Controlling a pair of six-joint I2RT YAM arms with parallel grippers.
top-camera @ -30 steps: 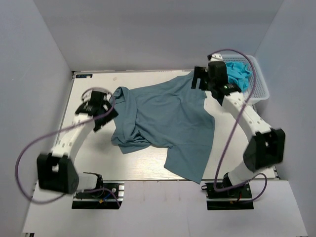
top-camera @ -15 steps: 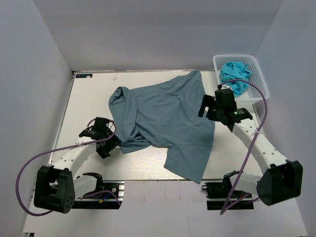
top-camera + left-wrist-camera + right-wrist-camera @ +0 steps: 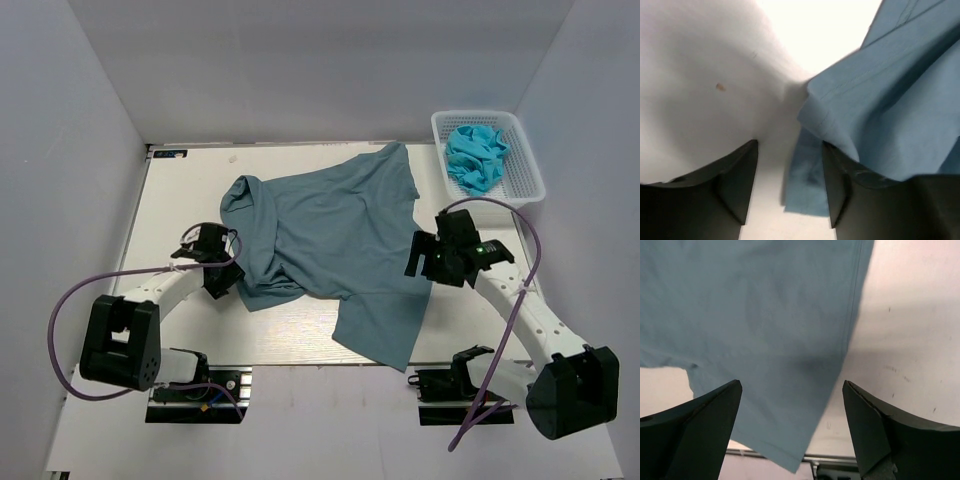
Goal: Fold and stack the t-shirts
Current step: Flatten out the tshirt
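**Slate-blue t-shirt [image 3: 330, 235] sprawled mid-table**

The cloth is soft and matte, rumpled and partly doubled over on the pale, smooth table [image 3: 180, 200]; the left gripper [image 3: 789, 150] sits at its bunched left edge, jaws parted, a stitched hem lying between them unpinched; the right gripper [image 3: 791, 385] hangs wide open above the shirt's right hem; only the overhead view shows the white lattice basket [image 3: 530, 182] holding crumpled turquoise cloth [image 3: 475, 155]; only the wrist views show the seam stitching.

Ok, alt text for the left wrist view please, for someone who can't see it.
The left gripper, jaws apart, sits low over the white table with a bunched edge of a slate-blue t-shirt between its fingers. The shirt fills the right side, bare table the left.
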